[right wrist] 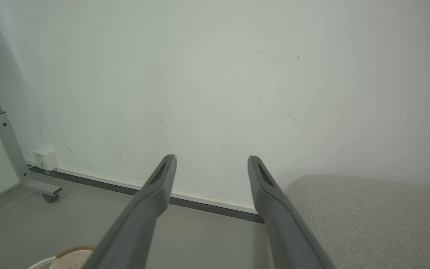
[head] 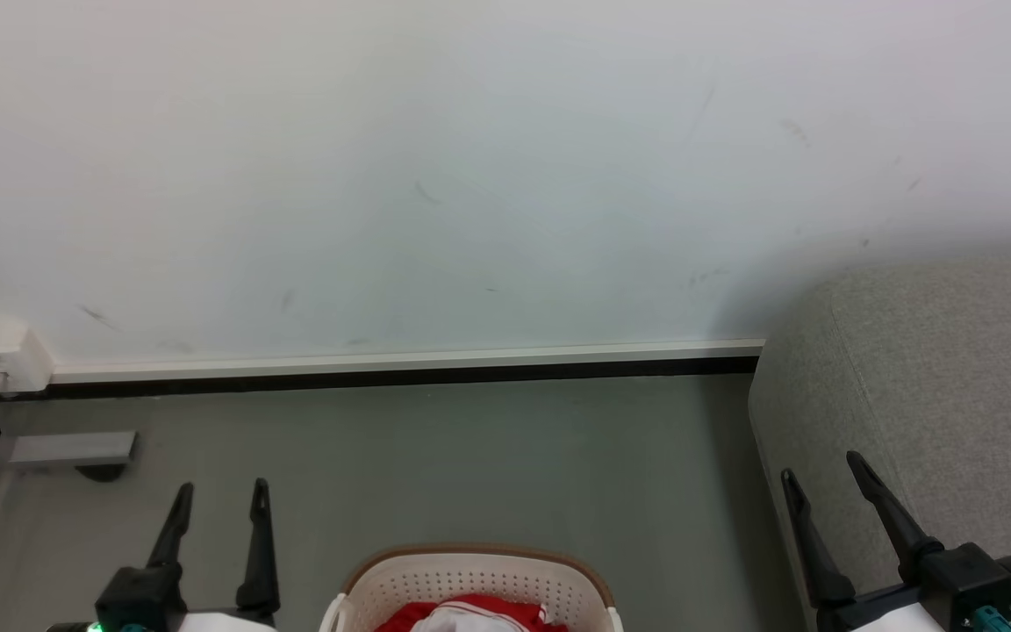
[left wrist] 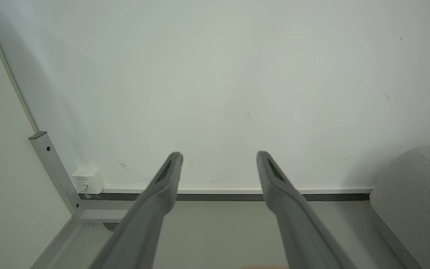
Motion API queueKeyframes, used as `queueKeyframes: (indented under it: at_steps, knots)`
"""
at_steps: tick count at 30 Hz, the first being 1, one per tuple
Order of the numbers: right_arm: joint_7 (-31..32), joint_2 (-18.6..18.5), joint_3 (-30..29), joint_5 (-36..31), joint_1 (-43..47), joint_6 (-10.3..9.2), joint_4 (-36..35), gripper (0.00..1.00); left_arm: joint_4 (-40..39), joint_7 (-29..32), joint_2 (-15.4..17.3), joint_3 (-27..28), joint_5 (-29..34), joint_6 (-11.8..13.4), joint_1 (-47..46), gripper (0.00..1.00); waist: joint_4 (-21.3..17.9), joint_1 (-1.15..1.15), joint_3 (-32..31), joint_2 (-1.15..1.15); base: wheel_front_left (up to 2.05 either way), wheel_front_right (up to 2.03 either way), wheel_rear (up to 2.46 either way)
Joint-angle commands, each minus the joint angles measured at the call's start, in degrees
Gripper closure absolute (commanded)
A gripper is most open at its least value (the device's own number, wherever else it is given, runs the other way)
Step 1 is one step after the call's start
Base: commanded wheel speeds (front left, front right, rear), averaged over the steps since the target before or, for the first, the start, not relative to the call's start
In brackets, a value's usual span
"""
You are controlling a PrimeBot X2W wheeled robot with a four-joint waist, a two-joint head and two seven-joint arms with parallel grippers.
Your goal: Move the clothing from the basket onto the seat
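Note:
The cream basket (head: 470,575) with its brown rim sits on the floor at the bottom middle of the head view, and a sliver of it (right wrist: 69,257) shows in the right wrist view. Red and white clothing (head: 470,614) lies inside it. The grey sofa seat (head: 935,386) stands at the right, also seen from the wrists (left wrist: 416,194) (right wrist: 368,213). My left gripper (head: 220,487) (left wrist: 218,157) is open and empty, left of the basket. My right gripper (head: 821,465) (right wrist: 211,160) is open and empty in front of the sofa's end.
A white wall with a dark skirting (head: 400,373) runs behind. A grey metal frame foot (head: 75,449) on a caster and a white wall socket (head: 1,355) sit at the left. Grey floor (head: 488,456) lies between basket and wall.

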Motion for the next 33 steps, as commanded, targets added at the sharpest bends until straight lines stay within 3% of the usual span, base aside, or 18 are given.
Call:
queueKeyframes:
  at_steps: [1,15,27,33]
  knots:
    - [-0.02,-0.19,-0.28,0.30,-0.42,-0.12,-0.21,0.00,0.21,-0.06,0.14,0.11,0.30,-0.09,0.31,0.00,0.00,0.00,-0.02,0.00,0.00,0.00,0.00]
    - [-0.01,-0.33,-0.50,1.99,-2.90,-0.12,-2.34,0.00,6.91,-0.05,-0.01,-0.75,-1.69,-3.60,-2.89,0.00,-2.65,0.00,3.92,0.00,0.00,0.00,0.00]
    - [0.01,0.89,-0.51,2.35,-9.27,-0.12,-9.08,0.00,23.30,-0.05,1.43,-3.10,-3.99,-7.21,-13.41,0.00,-8.64,0.00,16.56,0.00,0.00,0.00,0.00]
    - [0.00,1.28,-0.67,2.27,-12.53,-0.12,-12.28,0.00,36.26,0.67,2.99,-7.57,-3.23,-8.10,-20.24,0.00,-11.39,0.00,23.44,0.00,0.00,0.00,0.00]
